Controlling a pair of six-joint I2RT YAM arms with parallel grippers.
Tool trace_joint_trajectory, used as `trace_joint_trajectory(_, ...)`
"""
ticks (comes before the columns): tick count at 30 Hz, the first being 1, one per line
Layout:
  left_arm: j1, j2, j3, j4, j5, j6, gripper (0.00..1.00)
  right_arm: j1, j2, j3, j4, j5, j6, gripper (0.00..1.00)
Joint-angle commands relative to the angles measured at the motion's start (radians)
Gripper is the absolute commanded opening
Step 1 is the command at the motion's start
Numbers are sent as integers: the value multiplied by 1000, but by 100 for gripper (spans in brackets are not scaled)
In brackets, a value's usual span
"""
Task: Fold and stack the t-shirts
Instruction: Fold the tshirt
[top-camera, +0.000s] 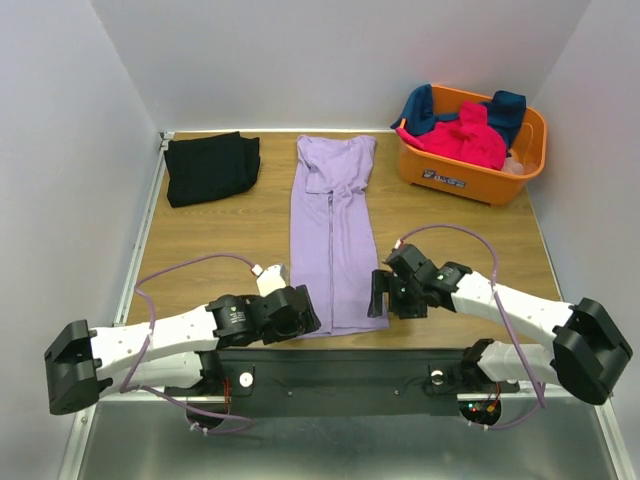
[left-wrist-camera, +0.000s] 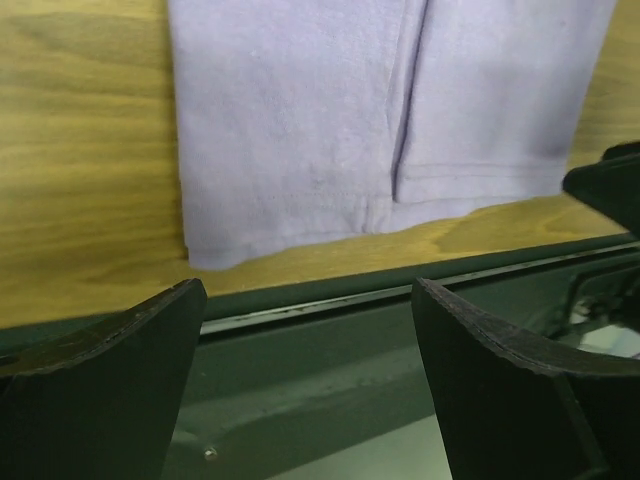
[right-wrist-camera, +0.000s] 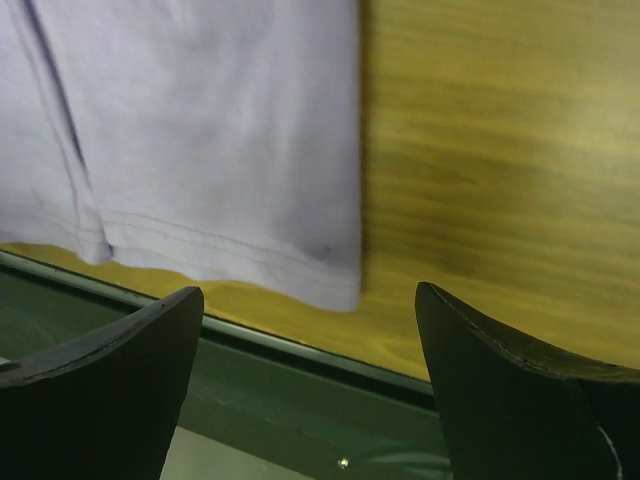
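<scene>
- The left arm is stretched low along the near edge of the table (top-camera: 230, 235), reaching from its base towards 3 o'clock. The left gripper (top-camera: 303, 314) is held just beside the near left corner of the lavender t-shirt (top-camera: 332, 235), at 7 o'clock from the shirt's middle.
- In the left wrist view its fingers (left-wrist-camera: 110, 380) are seen spread apart, released, with nothing between them. The shirt's hem is seen just beyond them.
- The right arm is bent at the elbow and reaches from its base towards 9 o'clock. The right gripper (top-camera: 381, 296) is held at the shirt's near right corner, at 5 o'clock from its middle.
- Its fingers (right-wrist-camera: 520, 390) are likewise spread and released, grasping nothing.
- The lavender t-shirt is laid flat at the table's centre as a long narrow strip, its sides folded in.
- A folded black t-shirt (top-camera: 210, 167) is laid at 10 o'clock, well apart from the lavender one.
- An orange basket (top-camera: 455, 178) is set at 2 o'clock, with a hot-pink t-shirt (top-camera: 465, 138) and a dark teal-blue t-shirt (top-camera: 505, 108) heaped inside.
- A dark label is seen on the basket's near wall, but its writing is too small to be read.
</scene>
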Motion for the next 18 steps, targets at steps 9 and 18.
trace_joint_trajectory(9,-63,16,21,-83,-97,-173,95,23,-76,-99,27,69,149,86)
trace_joint_trajectory(18,-78,10,0,-63,-93,-207,94,26,-82,-159,80,46,211,70)
